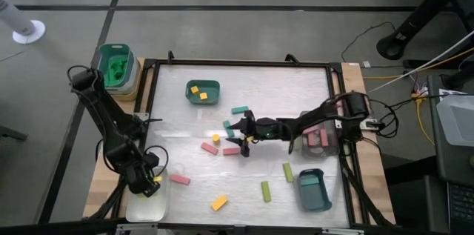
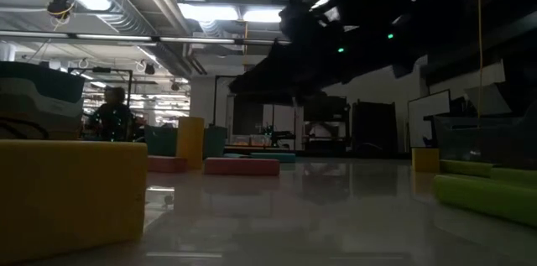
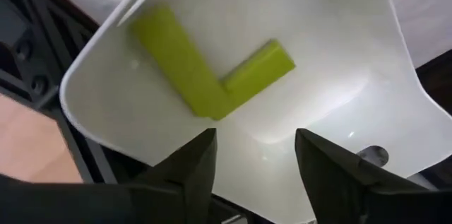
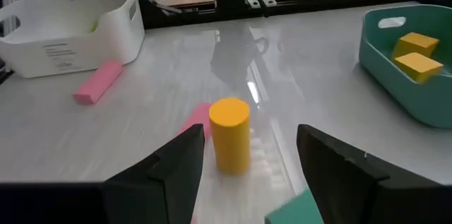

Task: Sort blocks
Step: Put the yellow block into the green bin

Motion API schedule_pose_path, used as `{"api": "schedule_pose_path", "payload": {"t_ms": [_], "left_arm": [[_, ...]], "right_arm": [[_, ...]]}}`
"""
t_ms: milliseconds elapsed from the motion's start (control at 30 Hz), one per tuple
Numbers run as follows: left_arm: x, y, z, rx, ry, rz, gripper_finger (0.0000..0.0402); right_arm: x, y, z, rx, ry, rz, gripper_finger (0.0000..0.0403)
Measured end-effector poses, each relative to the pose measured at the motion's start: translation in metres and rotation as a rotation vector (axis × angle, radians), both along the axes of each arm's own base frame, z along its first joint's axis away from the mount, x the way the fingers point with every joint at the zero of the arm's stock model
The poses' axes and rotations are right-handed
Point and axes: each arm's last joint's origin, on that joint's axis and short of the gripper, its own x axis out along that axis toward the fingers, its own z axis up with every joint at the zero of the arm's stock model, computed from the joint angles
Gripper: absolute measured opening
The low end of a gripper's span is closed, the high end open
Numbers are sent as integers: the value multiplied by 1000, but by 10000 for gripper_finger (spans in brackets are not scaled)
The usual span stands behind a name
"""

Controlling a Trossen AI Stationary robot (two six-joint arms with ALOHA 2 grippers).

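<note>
right end effector (image 4: 244, 164) released near yellow cylinder (image 4: 229, 134); left end effector (image 3: 254, 160) released over white tray (image 3: 339, 75).

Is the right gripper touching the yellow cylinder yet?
Apart. In the right wrist view the yellow cylinder stands upright between the open fingers of the right gripper, with bare table showing to the right of it and a pink block to the left.

Ceiling lights (image 2: 210, 12) are glaring in the dim low view, leaving the arm silhouetted. The table (image 4: 304, 61) is reflecting light. Near blocks (image 2: 71, 195) are blurring.
</note>
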Motion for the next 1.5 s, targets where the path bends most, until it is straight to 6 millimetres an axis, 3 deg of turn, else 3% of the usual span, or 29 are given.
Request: {"api": "schedule_pose_path", "payload": {"t_ms": [333, 833, 1033, 1267, 1500], "left_arm": [[4, -1, 1, 2, -72, -6, 191], [5, -1, 0, 23, -96, 12, 191], [6, 1, 0, 65, -164, 16, 191], [8, 1, 0, 90, -202, 20, 191], [8, 2, 0, 105, -224, 29, 191]], "right_arm": [[37, 4, -16, -1, 21, 14, 225], [58, 6, -39, -16, 95, 7, 225], [59, 5, -39, -69, 92, -2, 209], [60, 2, -36, -63, 59, -4, 123], [81, -3, -5, -137, -82, 4, 123]]}}
